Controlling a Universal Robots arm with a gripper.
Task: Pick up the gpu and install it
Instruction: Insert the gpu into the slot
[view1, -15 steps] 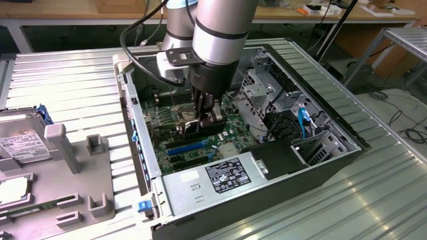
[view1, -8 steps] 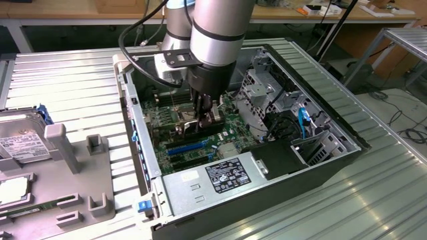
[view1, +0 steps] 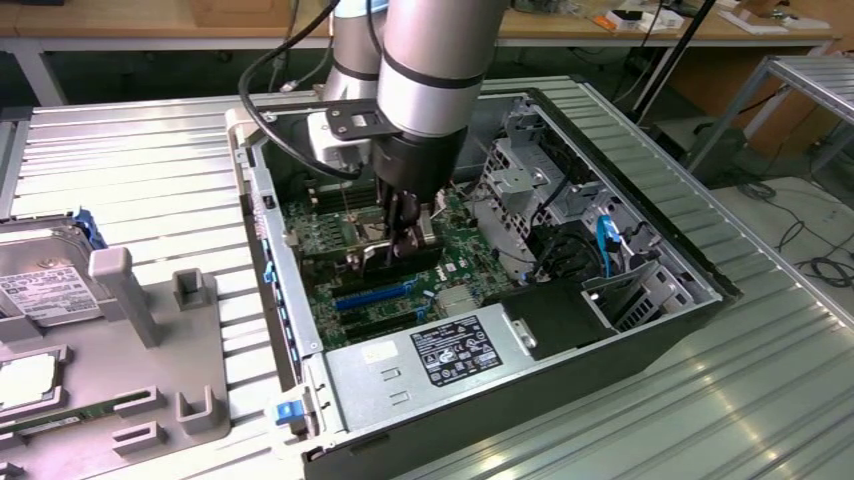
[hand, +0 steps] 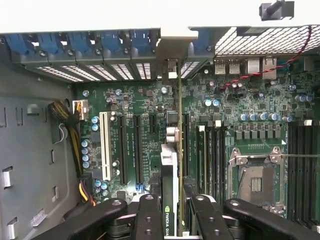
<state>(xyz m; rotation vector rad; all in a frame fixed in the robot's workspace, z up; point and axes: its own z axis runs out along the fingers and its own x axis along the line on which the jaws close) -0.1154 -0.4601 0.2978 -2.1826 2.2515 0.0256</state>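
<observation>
Gripper: the gripper (view1: 400, 238) is down inside the open computer case (view1: 674, 255), over the middle of the motherboard (hand: 150, 100).
Pincer: it is clamped on the gpu (hand: 173, 165). One of the black fingers (hand: 148, 216) sits on each flat side of the card.
Where the gpu is: it stands on its thin edge over the board, with long black slots (hand: 122, 150) to either side. Its silver end bracket (hand: 170, 62) is up against the case's back wall.
Why it is held so: I think the card is kept upright so its bottom edge can meet a slot. That way the bracket also lines up with the gap in the back wall. I cannot tell if it is pushed all the way in.
In the way: a row of blue clips (hand: 75, 42) and vented covers (hand: 100, 72) runs along the back wall, just beside the bracket. The empty chip socket (hand: 255, 180) is near on one side. A bunch of yellow and black wires (hand: 62, 112) sits at the board's edge, well apart.
Around: the power box (view1: 447, 350) fills the case's corner nearest the exterior view. The case lies on a ribbed metal table (view1: 160, 150). A grey holder (view1: 147, 330) and a hard drive (view1: 34, 290) sit at the table's edge on the exterior view's left, well apart.
</observation>
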